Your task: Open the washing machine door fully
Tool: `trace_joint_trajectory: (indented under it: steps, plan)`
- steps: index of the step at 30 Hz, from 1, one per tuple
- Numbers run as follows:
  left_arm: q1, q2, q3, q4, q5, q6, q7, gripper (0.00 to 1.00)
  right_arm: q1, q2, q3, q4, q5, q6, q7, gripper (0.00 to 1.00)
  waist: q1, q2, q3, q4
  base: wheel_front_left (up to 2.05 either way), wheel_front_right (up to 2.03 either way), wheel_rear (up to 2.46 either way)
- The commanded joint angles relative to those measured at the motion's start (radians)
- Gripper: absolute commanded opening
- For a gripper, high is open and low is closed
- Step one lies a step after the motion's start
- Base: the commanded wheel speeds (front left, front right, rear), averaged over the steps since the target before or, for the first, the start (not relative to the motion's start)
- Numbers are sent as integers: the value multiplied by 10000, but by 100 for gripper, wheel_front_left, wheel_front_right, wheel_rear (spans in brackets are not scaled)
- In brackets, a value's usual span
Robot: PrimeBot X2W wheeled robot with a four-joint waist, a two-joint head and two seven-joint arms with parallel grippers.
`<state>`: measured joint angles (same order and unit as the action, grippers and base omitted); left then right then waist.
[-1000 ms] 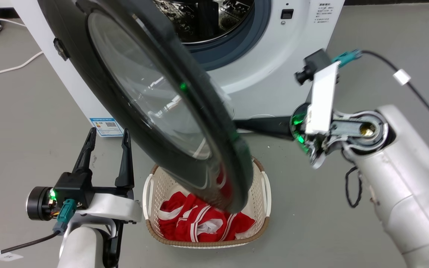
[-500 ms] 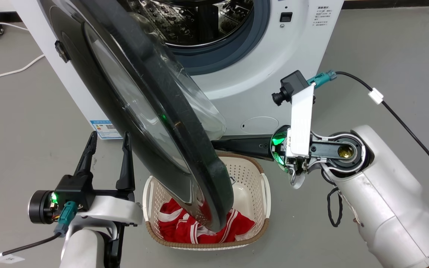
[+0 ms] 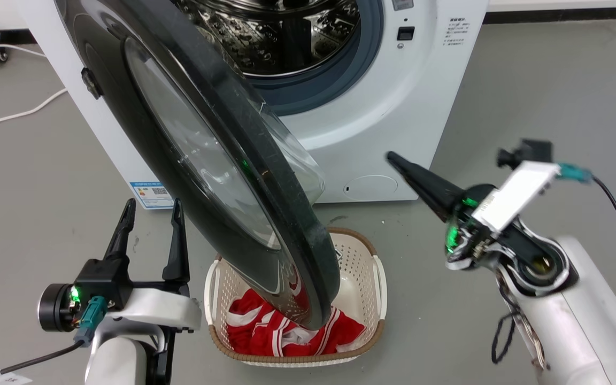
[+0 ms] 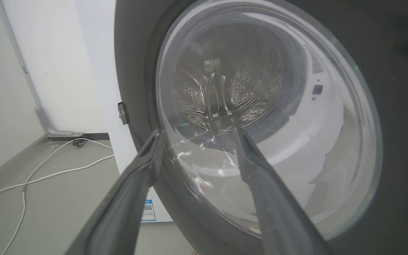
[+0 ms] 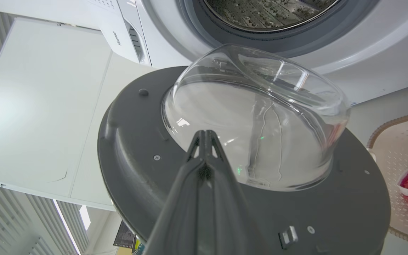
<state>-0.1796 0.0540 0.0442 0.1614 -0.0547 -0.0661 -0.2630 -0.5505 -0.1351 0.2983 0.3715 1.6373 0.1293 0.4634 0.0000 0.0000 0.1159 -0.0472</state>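
The washing machine door (image 3: 206, 160) is well off its seat now, swung out from the front of the washing machine (image 3: 393, 107) and hanging on its hinge at the left edge of the opening. The steel drum (image 3: 286, 37) is in plain sight behind it. The door's free edge hangs over the laundry basket (image 3: 377, 278), which sits on the floor (image 3: 527, 80) just in front of the machine with red clothes (image 3: 265, 331) inside.

So the unlatching is done and a good half of the swing looks done too. By my reading it isn't fully open; the door has more arc to travel round toward the machine's left side.

The right gripper (image 3: 392, 156) is clenched tight with nothing between its fingers. It sits clear of the door on the inner side, pointing at the glass bowl (image 5: 257, 124).

The left gripper (image 3: 153, 204) is spread wide and holds nothing. It waits low on the outer side of the door; whether its tips touch the glass, I can't tell.
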Motion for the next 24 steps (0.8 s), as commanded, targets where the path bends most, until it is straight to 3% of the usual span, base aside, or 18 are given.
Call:
trace_joint_trajectory:
  steps: [1, 2, 3, 4, 5, 6, 11, 16, 20, 24]
  plan:
    - [154, 4, 58, -4, 3, -9, -27, 100, 479, 87, -325, -142, 95, 23, -482, 0, 0, 0, -75, -18, 0, 0, 0]
    - [184, 0, 60, 17, 10, -20, -25, 100, 754, 115, -523, -223, 150, 23, -753, 0, 0, 0, -153, -4, 0, 0, 0]
    - [209, 1, 76, 12, 14, -11, -27, 100, 1023, 143, -721, -353, 186, 25, -1030, 9, 0, 0, -198, 8, 0, 0, 0]
    - [251, 3, 95, 23, 12, -1, -25, 100, 1278, 164, -914, -435, 175, 23, -1329, 50, 0, 0, -278, 27, 0, 0, 0]
    - [251, 3, 95, 23, 12, -1, -25, 100, 1278, 164, -914, -435, 175, 23, -1329, 50, 0, 0, -278, 27, 0, 0, 0]
    - [335, 0, 94, 49, 4, -3, -27, 100, 1574, 190, -1058, -510, 153, 23, -1582, 99, 0, 0, -371, 49, 0, 0, 0]
    - [533, -13, 67, 153, -47, -53, -25, 100, 2739, 349, -1753, -953, -301, 25, -3241, 100, 0, 0, -742, 194, 0, 0, 0]
    - [663, -22, 24, 198, -59, -91, -27, 100, 3512, 123, -1745, -1239, -1863, 25, -4878, 100, 0, 0, -990, 286, 0, 0, 0]
    - [759, -23, -3, 206, -69, -100, -27, 100, 3846, -167, -1730, -1190, -3842, 25, -6420, 100, 0, 0, -1131, 353, 0, 0, 0]
    - [811, -25, -15, 169, -77, -102, -27, 100, 3965, -348, -2091, -1116, -6390, 23, -7126, 100, 0, 0, -1193, 402, 0, 0, 0]
